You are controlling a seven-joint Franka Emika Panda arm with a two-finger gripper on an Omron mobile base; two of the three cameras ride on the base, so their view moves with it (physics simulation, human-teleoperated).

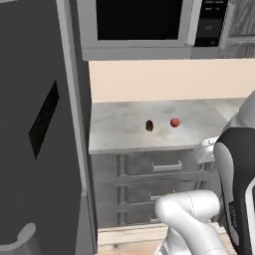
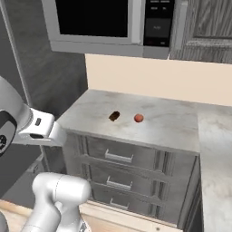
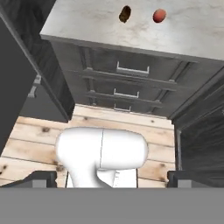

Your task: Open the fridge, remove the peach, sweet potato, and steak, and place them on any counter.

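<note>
On your left stands the fridge (image 1: 35,124), a tall, smooth dark grey slab. Beside it you see the marbled stone counter (image 1: 124,137) over grey drawers (image 2: 120,156) with bar handles. On it lies the sweet potato (image 1: 149,125), a dark brown oblong lump, with the round orange-pink peach (image 1: 175,122) near it to the right. Your jaws (image 3: 111,177) stand spread wide over plank flooring (image 3: 35,140), holding nothing.
</note>
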